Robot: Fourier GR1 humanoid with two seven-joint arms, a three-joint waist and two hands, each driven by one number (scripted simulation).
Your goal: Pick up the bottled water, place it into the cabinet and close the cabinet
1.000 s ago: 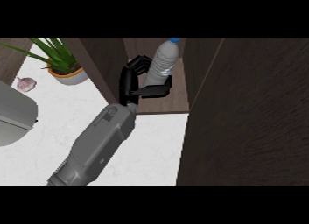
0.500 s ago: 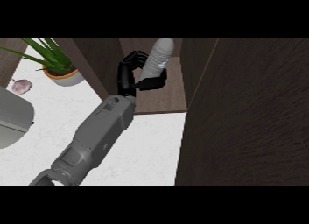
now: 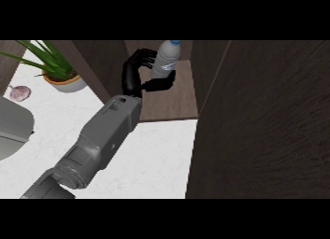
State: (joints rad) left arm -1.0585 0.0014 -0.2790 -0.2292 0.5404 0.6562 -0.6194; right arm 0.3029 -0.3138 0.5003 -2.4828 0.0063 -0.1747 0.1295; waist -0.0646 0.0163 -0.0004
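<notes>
The bottled water [image 3: 167, 58], clear with a blue cap, stands upright inside the open cabinet over its brown shelf [image 3: 173, 101]. My left hand [image 3: 133, 74] is shut on it from the left: fingers curl behind the bottle and the thumb crosses its lower front. The grey forearm [image 3: 102, 135] runs from the lower left edge to the cabinet mouth. The bottle's base is hidden by the thumb. My right hand does not show in this view.
The dark wood cabinet door [image 3: 271, 121] stands open and fills the right side. A potted green plant [image 3: 62, 77] and a small pinkish bulb [image 3: 19, 92] sit on the white counter [image 3: 154, 154] at left. A grey rounded appliance [image 3: 5, 126] is at the left edge.
The left hand has carried the bottle farther into the cabinet, and the forearm has stretched forward after it. The hand has stayed shut on the bottle.
</notes>
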